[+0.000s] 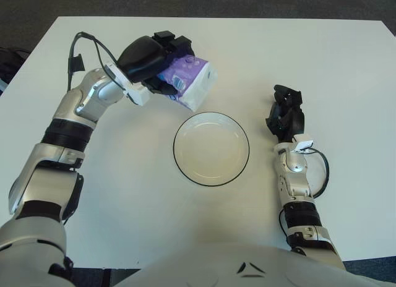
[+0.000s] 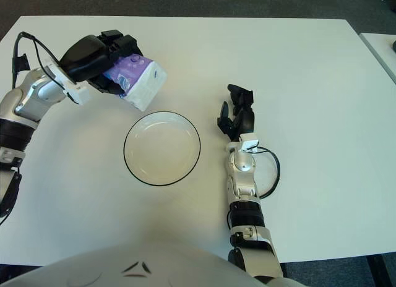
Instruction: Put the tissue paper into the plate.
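A soft purple and white tissue paper [image 1: 189,80] pack is gripped by the curled fingers of the left hand [image 1: 153,59], upper left of the round white plate [image 1: 211,148]. The right hand [image 1: 285,114] is seen right of the plate, holding nothing, fingers loosely bent.

Tissue pack held above the table, plate empty below

The tissue paper pack [image 1: 189,83], purple-printed with a white end, is tilted with its white end pointing down toward the plate's far-left rim, gripped in the left hand [image 1: 151,59]. The plate [image 1: 211,149] is round, cream-white with a thin dark rim, lying flat and empty at the middle of the white table
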